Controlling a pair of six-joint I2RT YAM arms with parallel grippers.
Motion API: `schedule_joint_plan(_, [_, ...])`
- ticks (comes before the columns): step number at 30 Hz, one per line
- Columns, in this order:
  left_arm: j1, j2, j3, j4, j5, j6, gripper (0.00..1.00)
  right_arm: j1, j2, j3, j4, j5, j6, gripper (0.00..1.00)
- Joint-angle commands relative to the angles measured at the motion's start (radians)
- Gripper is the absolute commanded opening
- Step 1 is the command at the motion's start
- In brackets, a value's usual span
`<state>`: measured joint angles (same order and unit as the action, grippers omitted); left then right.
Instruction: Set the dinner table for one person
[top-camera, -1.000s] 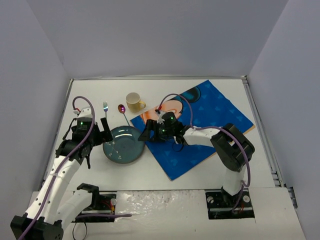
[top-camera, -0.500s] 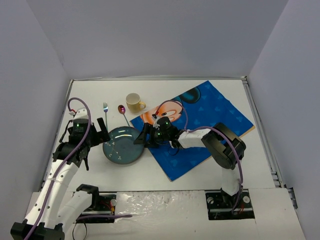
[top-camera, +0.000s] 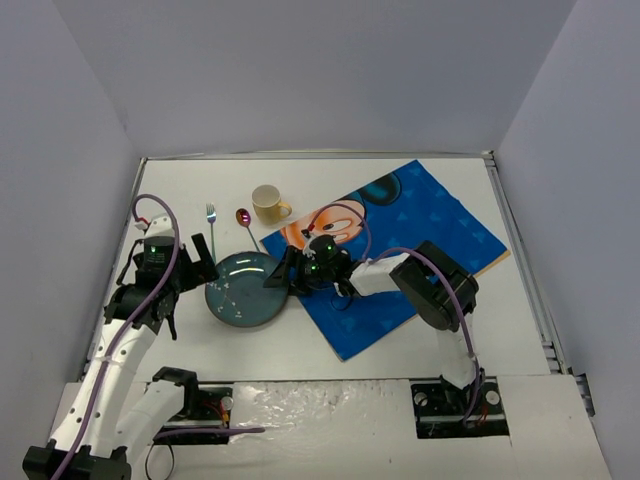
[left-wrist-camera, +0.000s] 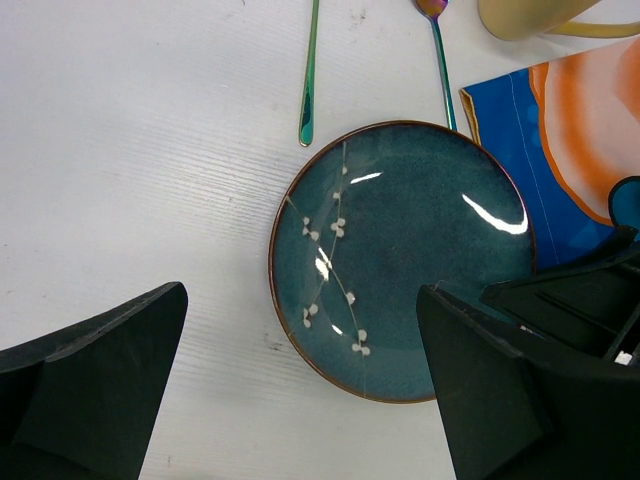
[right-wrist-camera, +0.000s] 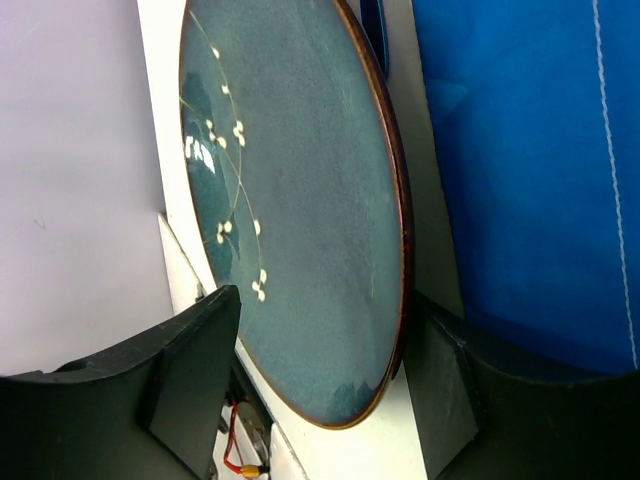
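Note:
On the white dinner table (top-camera: 330, 180) lies a dark teal plate (top-camera: 240, 295) with white blossoms, just left of the blue cartoon placemat (top-camera: 420, 240). My right gripper (top-camera: 283, 272) is low at the plate's right rim. In the right wrist view its jaws (right-wrist-camera: 325, 310) straddle that rim (right-wrist-camera: 398, 200), one finger over the plate's face and one outside the edge, still apart. My left gripper (top-camera: 192, 275) hovers wide open beside the plate's left side. In the left wrist view the plate (left-wrist-camera: 400, 260) lies ahead of the open left gripper (left-wrist-camera: 300, 400).
A fork (top-camera: 211, 225) and a purple-bowled spoon (top-camera: 245, 222) lie behind the plate. A cream cup (top-camera: 268, 203) stands to the right of them by the placemat's corner. White walls close the table on three sides.
My right gripper has slid left off the placemat onto the plate's right rim, and its jaws have narrowed. The left arm has barely moved, still open.

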<state>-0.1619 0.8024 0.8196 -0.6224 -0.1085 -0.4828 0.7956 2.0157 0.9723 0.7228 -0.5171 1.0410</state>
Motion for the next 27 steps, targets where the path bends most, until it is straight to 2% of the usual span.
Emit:
schedule_joint_plan(1, [0.01, -0.009, 0.001, 0.047, 0.0, -0.004, 0.97, 0.008, 0.029, 0.037, 0.026, 0.014, 0.002, 0.55])
schedule_joint_plan(2, [0.01, -0.011, 0.0, 0.05, 0.001, -0.004, 0.97, 0.008, 0.032, 0.043, 0.026, 0.014, 0.001, 0.52])
schedule_joint_plan(9, [0.013, -0.013, -0.001, 0.052, 0.003, -0.005, 0.97, 0.008, 0.029, 0.067, 0.004, 0.017, -0.033, 0.07])
schedule_joint_plan(11, [0.015, -0.014, -0.002, 0.05, 0.006, -0.005, 0.97, 0.008, 0.016, 0.076, -0.007, 0.015, -0.051, 0.0])
schedule_joint_plan(20, [0.018, -0.023, -0.002, 0.054, 0.013, -0.005, 0.97, 0.004, -0.073, 0.088, 0.047, -0.058, -0.049, 0.0])
schedule_joint_plan(27, [0.017, -0.022, 0.044, 0.052, 0.05, 0.001, 0.97, -0.056, -0.213, 0.045, 0.075, -0.107, -0.019, 0.0])
